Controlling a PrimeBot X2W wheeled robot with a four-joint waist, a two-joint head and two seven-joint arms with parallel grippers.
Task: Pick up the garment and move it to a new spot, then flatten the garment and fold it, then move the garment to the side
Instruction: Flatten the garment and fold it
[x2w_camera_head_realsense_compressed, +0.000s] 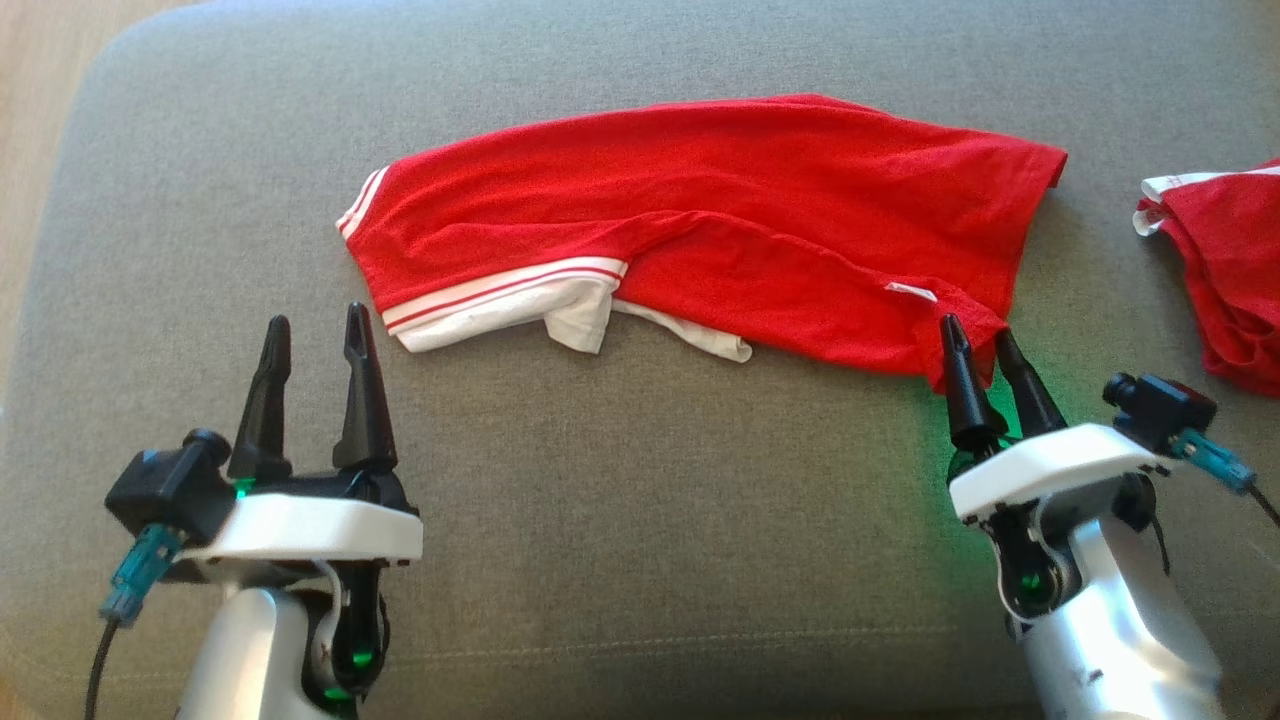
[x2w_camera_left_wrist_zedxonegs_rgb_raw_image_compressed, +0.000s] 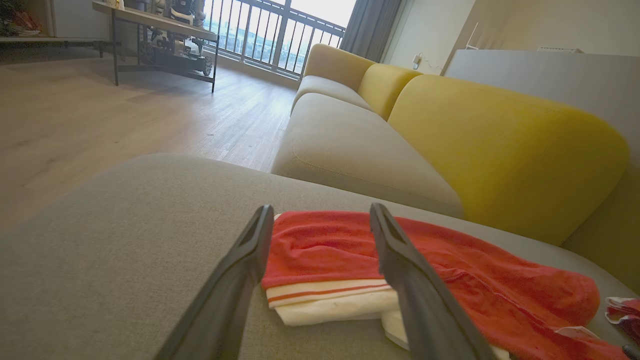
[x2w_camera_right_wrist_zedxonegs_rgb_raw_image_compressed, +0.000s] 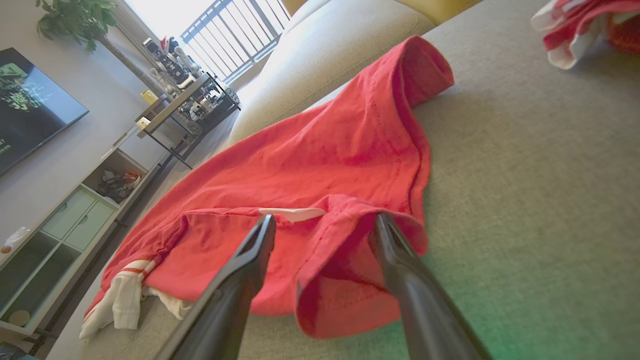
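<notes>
The garment (x2w_camera_head_realsense_compressed: 720, 220) is a red shirt with white striped trim, lying crumpled and stretched sideways across the grey cushion (x2w_camera_head_realsense_compressed: 640, 520). My left gripper (x2w_camera_head_realsense_compressed: 315, 335) stands open just off its white-trimmed left end (x2w_camera_left_wrist_zedxonegs_rgb_raw_image_compressed: 325, 295), not touching it. At the shirt's lower right corner (x2w_camera_right_wrist_zedxonegs_rgb_raw_image_compressed: 345, 270) my right gripper (x2w_camera_head_realsense_compressed: 978, 340) is open, its fingertips (x2w_camera_right_wrist_zedxonegs_rgb_raw_image_compressed: 260, 235) level with the red hem. Nothing is pinched between either pair of fingers.
A second red and white garment (x2w_camera_head_realsense_compressed: 1225, 270) lies bunched at the cushion's right edge. A yellow-backed sofa (x2w_camera_left_wrist_zedxonegs_rgb_raw_image_compressed: 500, 145) stands beyond the cushion. Wooden floor (x2w_camera_left_wrist_zedxonegs_rgb_raw_image_compressed: 100, 125) and a dark table (x2w_camera_left_wrist_zedxonegs_rgb_raw_image_compressed: 160, 35) lie off to the left.
</notes>
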